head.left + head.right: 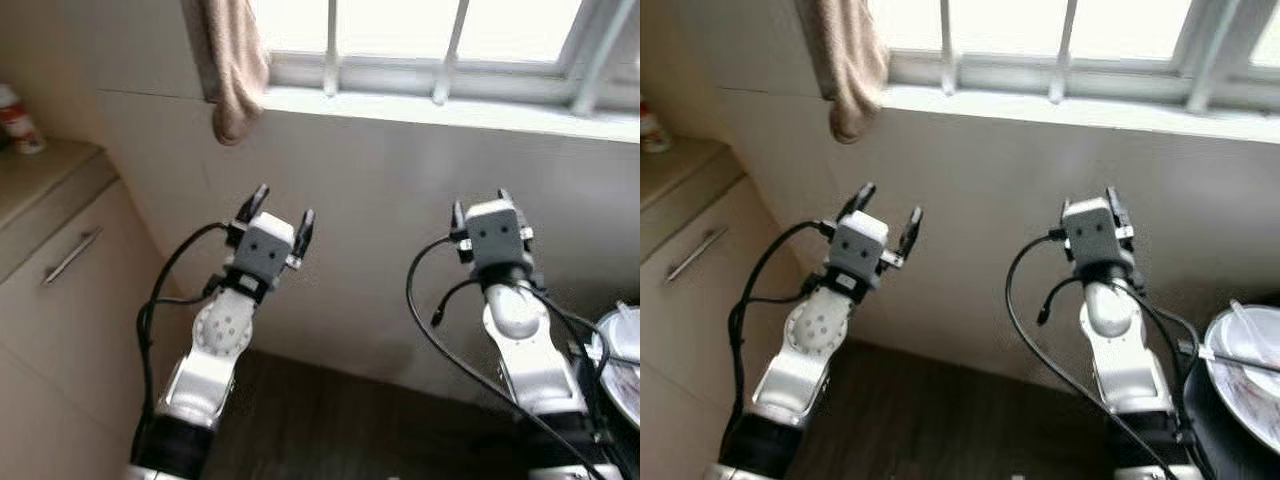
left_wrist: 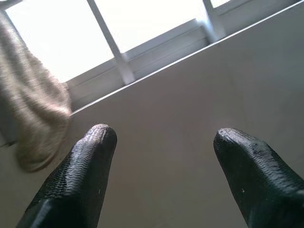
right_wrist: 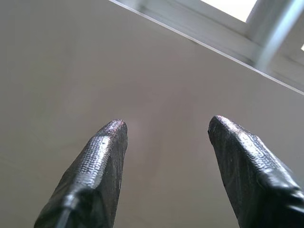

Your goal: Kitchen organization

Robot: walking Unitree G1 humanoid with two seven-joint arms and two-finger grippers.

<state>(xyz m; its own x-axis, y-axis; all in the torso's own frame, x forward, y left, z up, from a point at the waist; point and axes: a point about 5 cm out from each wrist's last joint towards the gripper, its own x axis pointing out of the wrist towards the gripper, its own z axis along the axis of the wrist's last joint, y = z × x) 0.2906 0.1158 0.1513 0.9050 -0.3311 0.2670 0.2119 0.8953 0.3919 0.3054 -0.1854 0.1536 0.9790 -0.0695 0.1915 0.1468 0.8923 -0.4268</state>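
Towel [image 1: 232,60] nubby beige cloth; wall [image 1: 390,230] smooth matt; cupboard handle [image 1: 70,256] brushed metal; pincer fingertips [image 2: 92,156] textured black rubber.

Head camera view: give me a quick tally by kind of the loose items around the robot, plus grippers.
Beige cloth towel hanging at the window: 1
Red-and-white container on the counter: 1
White plate with a utensil: 1
Open grippers, left gripper and right gripper: 2
Total: 5

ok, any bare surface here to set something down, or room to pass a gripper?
Bare counter top runs right of the red-and-white container, above the drawer handle. Open gap between left gripper and right gripper, both open and empty, facing plain wall. Crowded at far right: the plate holds utensils.
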